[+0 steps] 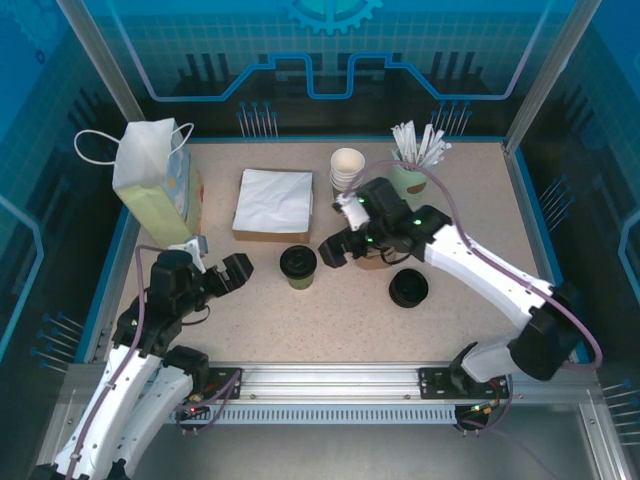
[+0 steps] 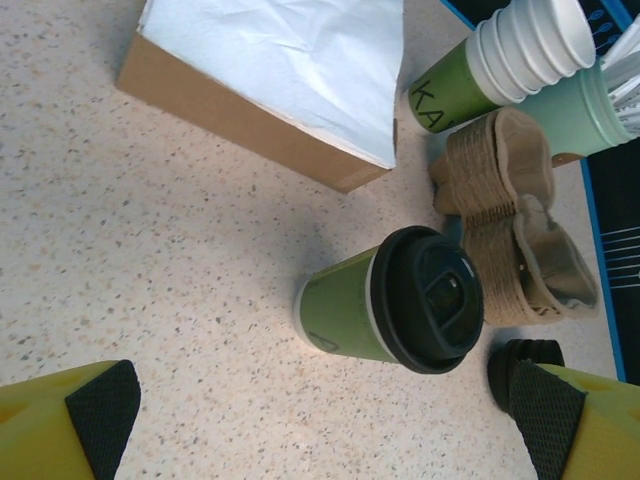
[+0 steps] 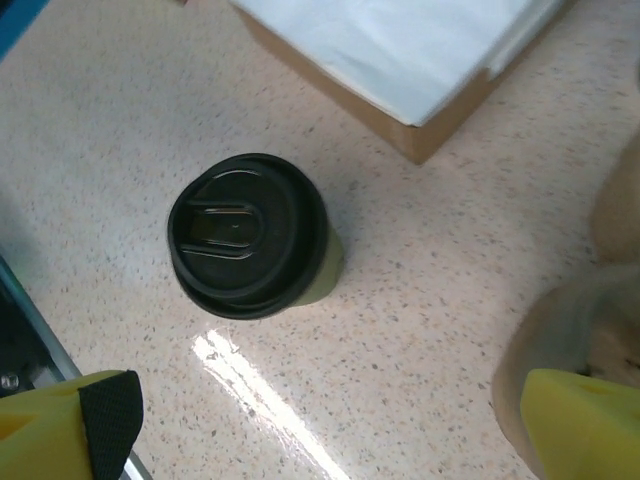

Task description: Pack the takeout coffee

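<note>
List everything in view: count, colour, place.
takeout coffee: one, olive-green, black lid, upright mid-table
napkin box: one, brown, white napkins on top, behind the coffee
paper bag: one, white and yellow-green, rear left
cup stack: one stack, olive-green sides, white rims, rear centre
stick cup: one, mint-green, holds white-wrapped sticks, right of the cup stack
pulp carriers: stacked, count unclear, brown, right of the coffee
black lids: small stack, count unclear, near right
left pincer: yellow, black pads, open, left of the coffee
right pincer: yellow, open, right of the coffee
</note>
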You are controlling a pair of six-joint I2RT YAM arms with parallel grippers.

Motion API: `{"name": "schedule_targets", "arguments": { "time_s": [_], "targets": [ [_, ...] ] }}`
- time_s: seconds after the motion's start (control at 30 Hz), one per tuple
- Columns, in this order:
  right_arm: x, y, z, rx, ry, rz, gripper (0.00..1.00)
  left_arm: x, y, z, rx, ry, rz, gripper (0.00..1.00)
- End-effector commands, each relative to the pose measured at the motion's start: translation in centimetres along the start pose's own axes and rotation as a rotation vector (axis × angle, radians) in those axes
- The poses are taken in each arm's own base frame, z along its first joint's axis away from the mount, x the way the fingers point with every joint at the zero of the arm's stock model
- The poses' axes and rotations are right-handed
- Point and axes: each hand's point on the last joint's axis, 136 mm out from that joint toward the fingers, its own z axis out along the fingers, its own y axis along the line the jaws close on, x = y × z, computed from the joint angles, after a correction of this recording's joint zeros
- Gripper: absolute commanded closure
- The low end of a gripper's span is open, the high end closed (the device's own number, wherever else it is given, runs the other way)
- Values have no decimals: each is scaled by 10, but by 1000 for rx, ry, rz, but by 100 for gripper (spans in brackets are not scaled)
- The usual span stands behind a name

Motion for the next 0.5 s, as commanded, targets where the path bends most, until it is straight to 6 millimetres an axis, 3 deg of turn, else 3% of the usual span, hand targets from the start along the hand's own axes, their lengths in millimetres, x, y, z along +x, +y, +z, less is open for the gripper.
{"name": "schedule_targets", "arguments": {
  "time_s": [0.0,0.23,0.47],
  "targets": [
    [12,15,10,57,125,-124,0,8,15,-2,-56,13,-5,1],
    [11,41,47,73,279,-258,0,8,18,-4,-69,4,2,1],
    [12,49,74,75,380,-315,0,10,20,-3,-69,5,5,1]
  ]
}}
